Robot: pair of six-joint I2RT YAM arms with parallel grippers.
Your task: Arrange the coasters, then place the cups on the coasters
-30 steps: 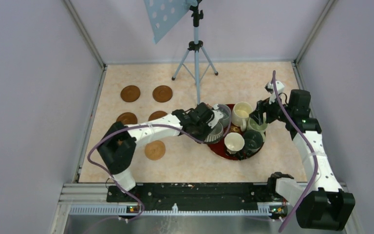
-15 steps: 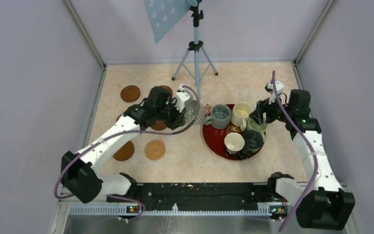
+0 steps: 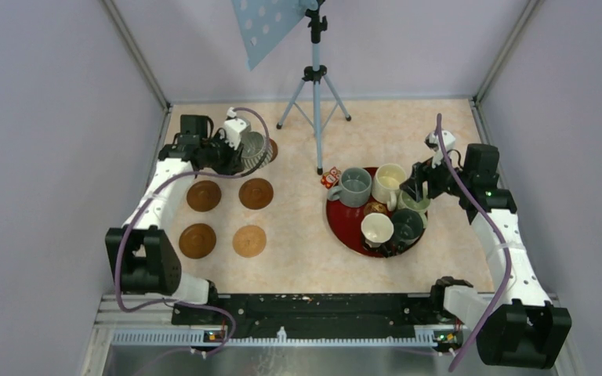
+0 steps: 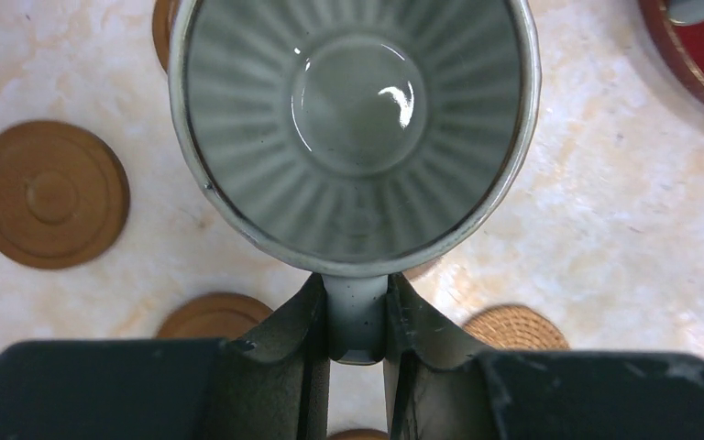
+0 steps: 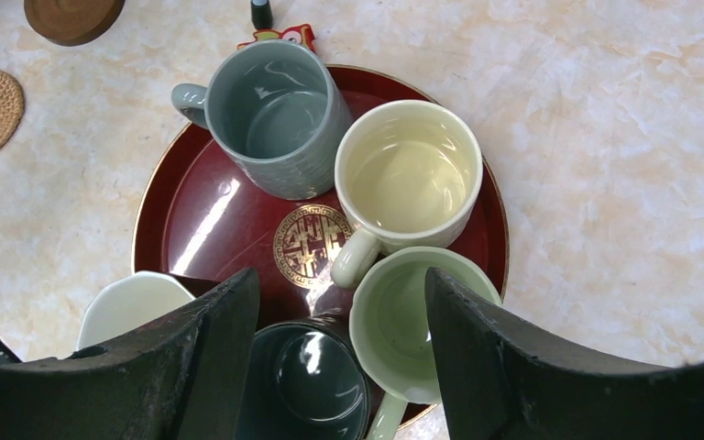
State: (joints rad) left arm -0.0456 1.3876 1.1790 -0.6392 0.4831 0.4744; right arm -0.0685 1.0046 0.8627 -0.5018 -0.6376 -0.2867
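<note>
Overhead, the left arm was seen stretched toward the far-left of the table. The left gripper was clamped on the handle of the ribbed mug. That mug was held upright above the far coasters, with one partly hidden beneath it. Four more were laid in a square nearer the bases. The right arm was bent. The right gripper was spread wide over the tray, above the teal mug and green mug. Five mugs were counted on the tray. Marbled surface, lilac walls; a tripod was noted at the back.
</note>
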